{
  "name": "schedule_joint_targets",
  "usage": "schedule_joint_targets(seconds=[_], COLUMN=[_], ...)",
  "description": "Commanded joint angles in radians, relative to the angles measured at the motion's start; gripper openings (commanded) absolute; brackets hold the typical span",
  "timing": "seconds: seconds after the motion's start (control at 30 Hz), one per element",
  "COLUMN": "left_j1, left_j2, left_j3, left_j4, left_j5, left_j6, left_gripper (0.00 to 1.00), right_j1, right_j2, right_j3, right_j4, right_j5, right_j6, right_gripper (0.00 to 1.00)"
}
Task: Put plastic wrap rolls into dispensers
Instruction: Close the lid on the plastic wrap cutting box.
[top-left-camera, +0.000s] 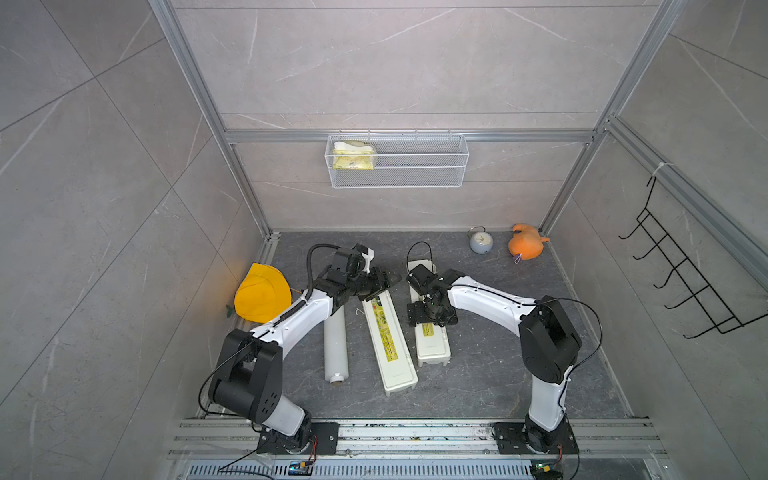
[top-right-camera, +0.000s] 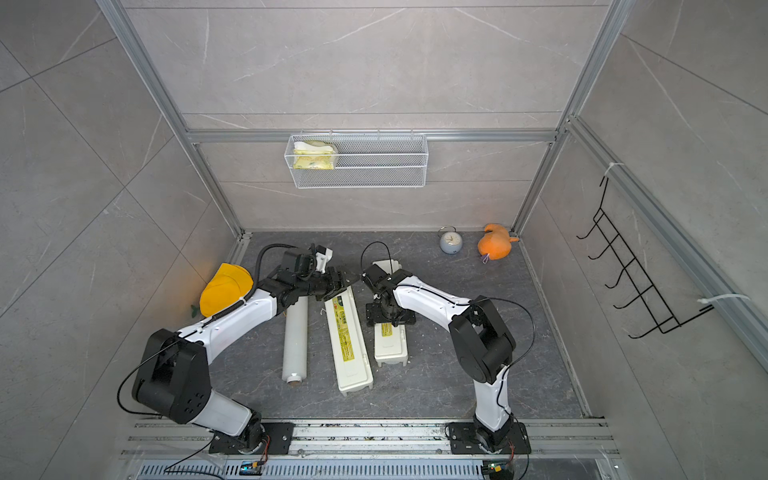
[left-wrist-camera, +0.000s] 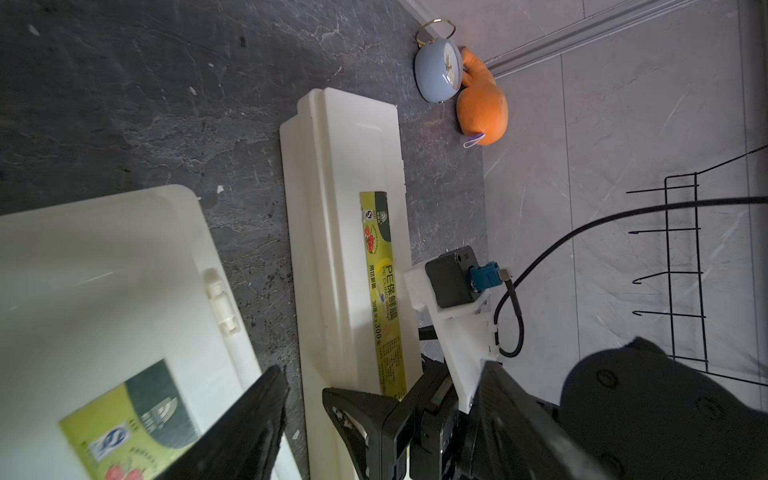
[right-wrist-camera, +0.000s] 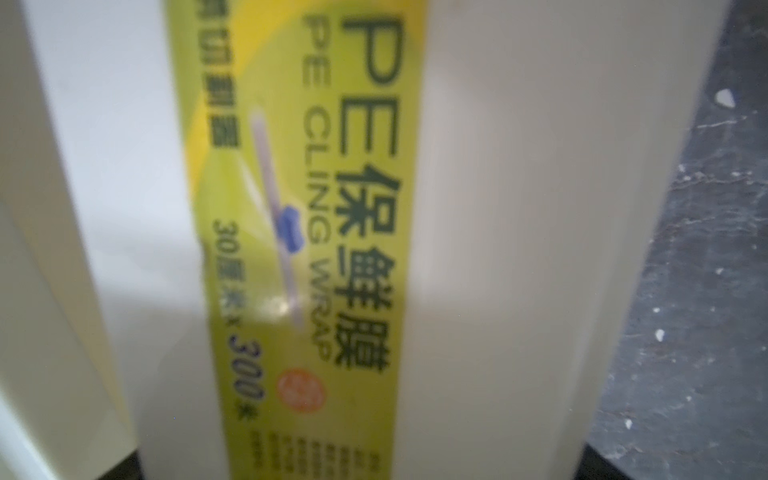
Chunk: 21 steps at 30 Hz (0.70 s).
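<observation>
Your left gripper (top-left-camera: 380, 286): jaws parted, empty, at far end of middle dispenser (top-left-camera: 388, 345). Your right gripper (top-left-camera: 432, 318): spread wide, low over other dispenser (top-left-camera: 434, 353). Plastic wrap roll (top-left-camera: 336, 345) lies on table (top-left-camera: 498, 374), beside middle dispenser.

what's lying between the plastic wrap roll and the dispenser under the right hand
The other dispenser, lid closed, lies between the roll and that dispenser; both top views show it.

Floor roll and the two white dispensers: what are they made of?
Plastic wrap roll: milky translucent film, soft sheen; tan end core looks like cardboard. Dispensers: likely molded plastic, off-white, smooth semi-gloss, with highlights; yellow-green label seems a printed sticker.
</observation>
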Motion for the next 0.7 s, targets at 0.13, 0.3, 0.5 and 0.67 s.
schedule_joint_targets(seconds=[0.13, 0.3, 0.5, 0.67], left_j1=[-0.047, -0.083, -0.106, -0.123], left_j2=[0.225, 0.339, 0.428, 0.478], left_j3=[0.244, 0.356, 0.390, 0.408], left_j4=[-0.158, -0.227, -0.250, -0.261], left_j5=[-0.001, -0.001, 0.010, -0.017], left_j6=[-0.009, -0.011, -0.041, -0.068], left_gripper=[0.61, 0.59, 0.56, 0.51], right_j1=[-0.033, -0.044, -0.051, -0.059], right_j2=[-0.051, -0.047, -0.031, -0.030], right_j3=[-0.064, -0.071, -0.080, -0.080], right_j4=[0.055, 0.082, 0.118, 0.122], right_j5=[-0.068, -0.096, -0.135, -0.148], right_j6=[-0.034, -0.054, -0.068, -0.084], right_gripper=[0.99, 0.99, 0.99, 0.99])
